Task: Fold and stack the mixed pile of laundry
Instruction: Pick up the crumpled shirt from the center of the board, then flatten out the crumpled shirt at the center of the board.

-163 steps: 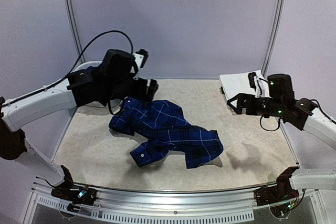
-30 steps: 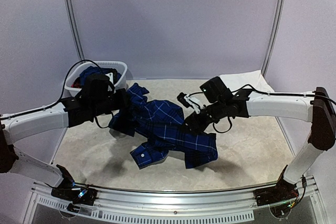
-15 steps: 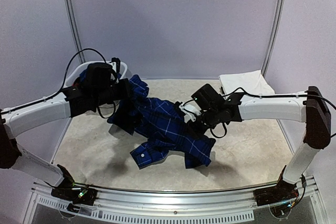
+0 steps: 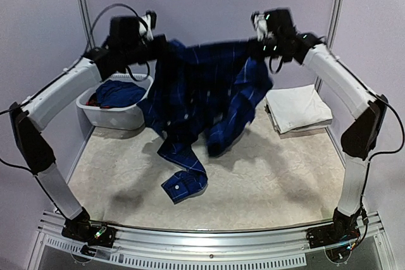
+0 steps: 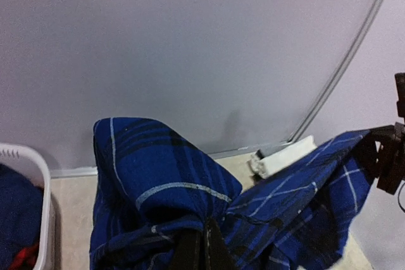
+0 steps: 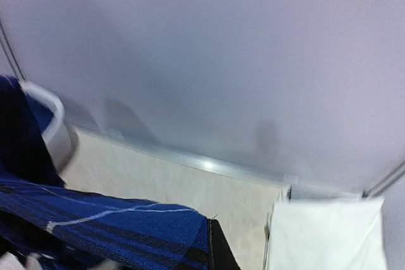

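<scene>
Both arms are up high over the far half of the table (image 4: 285, 175), with the navy plaid shirt (image 4: 202, 86) strung between them.

- Left gripper (image 4: 157, 47): clamped tight on a bunched fold at the shirt's left top edge. On the left wrist cam the fingers (image 5: 190, 254) are pinched together, with cloth (image 5: 164, 175) piled right over them.
- Right gripper (image 4: 258, 43): also closed on the shirt, at its right top edge. On the right wrist cam the plaid fabric (image 6: 114, 226) runs right into the closed fingers (image 6: 215, 248). That view is motion-blurred and I can't make out which part of the shirt it has.
- The shirt hangs in the air as a rough sheet, its top edge pulled nearly straight. One cuffed sleeve (image 4: 183, 184) trails down and rests on the table, near the middle and left of centre. The rest looks clear of the surface.
- The white basket (image 4: 117, 118) sits at the far left corner of the table. A solid blue piece (image 4: 120, 92) is inside it, and a red bit (image 4: 93, 99) shows at its left wall.
- A folded white garment (image 4: 297, 109) lies flat at the far right corner, apart from the hanging shirt.
</scene>
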